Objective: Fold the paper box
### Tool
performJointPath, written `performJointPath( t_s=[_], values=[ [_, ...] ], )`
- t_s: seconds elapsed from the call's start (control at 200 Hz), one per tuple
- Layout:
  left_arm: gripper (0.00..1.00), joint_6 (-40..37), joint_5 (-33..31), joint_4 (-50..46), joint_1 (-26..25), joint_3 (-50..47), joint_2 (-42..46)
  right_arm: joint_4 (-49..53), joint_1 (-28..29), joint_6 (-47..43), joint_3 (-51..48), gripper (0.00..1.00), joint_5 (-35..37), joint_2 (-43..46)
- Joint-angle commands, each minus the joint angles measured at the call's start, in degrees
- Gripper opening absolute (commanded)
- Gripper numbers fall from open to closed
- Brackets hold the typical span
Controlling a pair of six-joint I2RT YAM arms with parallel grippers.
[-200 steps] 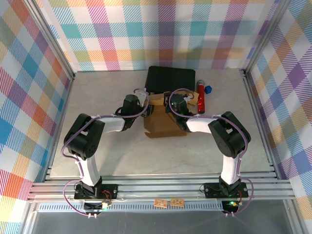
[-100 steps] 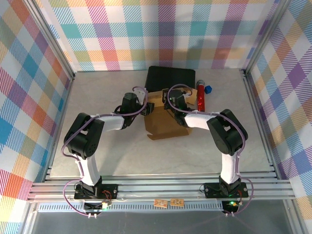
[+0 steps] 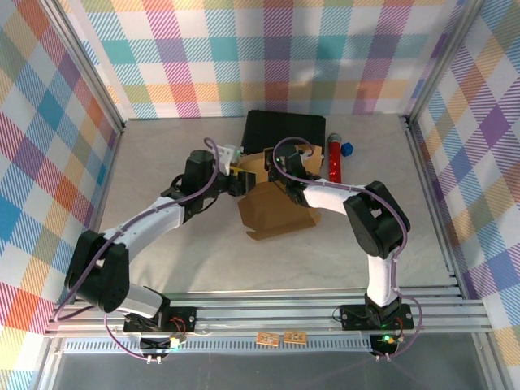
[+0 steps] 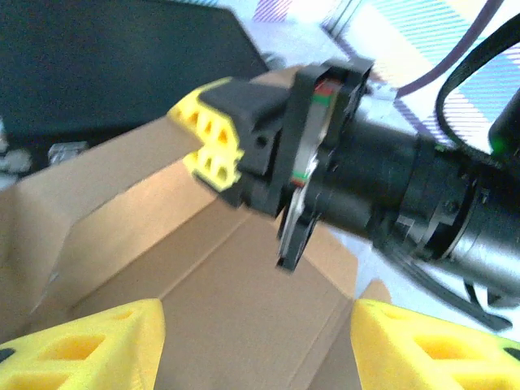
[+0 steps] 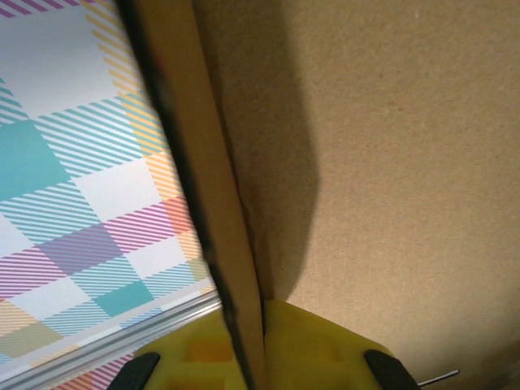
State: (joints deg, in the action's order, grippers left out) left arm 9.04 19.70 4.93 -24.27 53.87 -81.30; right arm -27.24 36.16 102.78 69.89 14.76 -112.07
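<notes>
1. Two arms meet at the paper box, which lies mid-table, just in front of the black hard case
2. Box state: partly formed. A broad brown panel rests on the table, and a flap stands raised at the far side, toward the case
3. Right gripper: clamped on that raised flap. In the right wrist view the card edge runs down between the yellow fingers, which press against it from both sides. The left wrist view shows this gripper from the front, with its yellow fingertips at the top edge of the flap and the case behind
4. Left gripper: jaws spread, positioned at the left side of the box. In the left wrist view its two yellow fingers sit well apart at the lower corners, with the inner face of the box in the gap beyond them; they grip nothing
5. One red cylindrical item and one small blue item lie right of the case, apart from the box
</notes>
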Motion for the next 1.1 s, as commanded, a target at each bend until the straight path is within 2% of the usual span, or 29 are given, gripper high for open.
performJointPath(
  t_s=[0.0,0.075,0.13,0.2,0.29,0.46,0.59,0.72,0.85,1.095],
  values=[
    [0.63,4.13,-3.06,-9.62,8.26,0.23,3.32,7.39,-0.35,0.29,-0.24,0.00,-2.82,-0.08],
    [0.59,6.42,-1.40,-10.01,15.22,0.92,0.10,6.87,-0.61,0.19,-0.83,0.00,-3.77,-0.04],
    [0.53,7.56,0.81,-6.86,18.61,0.72,-2.94,6.81,-1.17,0.18,-0.63,0.00,-5.71,-0.57],
    [0.45,7.14,1.97,-3.58,20.09,2.12,-8.23,6.41,-1.43,-0.11,-0.68,0.00,-6.90,-0.70],
    [0.36,5.02,4.36,-5.79,20.05,8.82,-16.72,6.78,-1.62,-0.92,-0.71,0.00,-7.54,-0.22],
    [0.35,2.12,9.35,-6.05,18.35,15.91,-25.81,6.39,-1.79,-0.98,-0.88,0.00,-8.25,-0.17],
    [0.36,0.30,12.28,-6.05,15.28,16.10,-26.61,5.68,-1.97,-0.94,-1.03,0.00,-7.69,-0.33],
    [0.36,1.51,10.93,-3.55,12.23,12.23,-23.36,2.60,-2.06,-0.82,-1.48,0.00,-6.41,-0.91],
    [0.36,6.13,9.63,2.47,10.87,6.43,-19.42,-3.15,-2.06,-1.19,-2.97,0.00,-4.79,-1.44],
    [0.40,7.79,4.65,4.77,5.64,3.28,-16.18,-19.87,-2.06,-4.33,-8.85,0.00,-4.16,-2.16]
  ],
)
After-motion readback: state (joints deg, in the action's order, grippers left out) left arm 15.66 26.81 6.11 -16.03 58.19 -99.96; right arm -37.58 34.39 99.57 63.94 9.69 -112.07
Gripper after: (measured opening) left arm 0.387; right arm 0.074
